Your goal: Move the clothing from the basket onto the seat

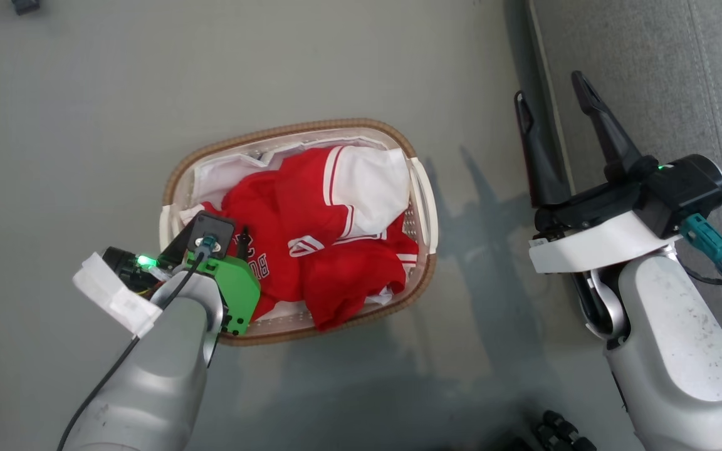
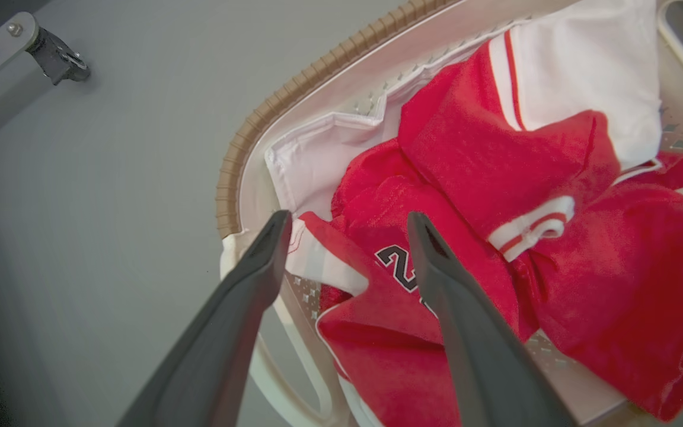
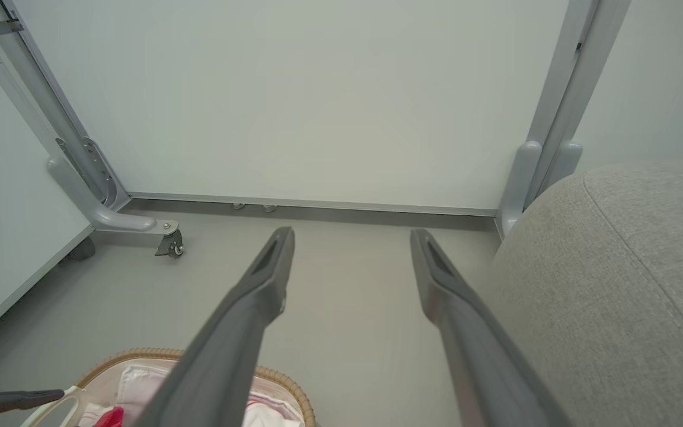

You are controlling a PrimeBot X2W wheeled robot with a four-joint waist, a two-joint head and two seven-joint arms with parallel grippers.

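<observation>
Over the white plastic basket (image 2: pixel 341 95), the left gripper (image 2: pixel 347 218) is open; it may grab the soft red jersey (image 2: pixel 371 204), not the brown rim.

It looked like a home corner staged inside a lab or studio. White partition panels (image 3: pixel 318 101) stood on grey metal frames (image 3: pixel 122 222) with a small caster (image 3: pixel 172 246) at 9 o'clock in the right wrist view. A grey fabric sofa cushion (image 3: pixel 626 284) at 4 o'clock and a laundry basket (image 1: pixel 298 128) sat on bare grey floor (image 1: pixel 85 94).
</observation>
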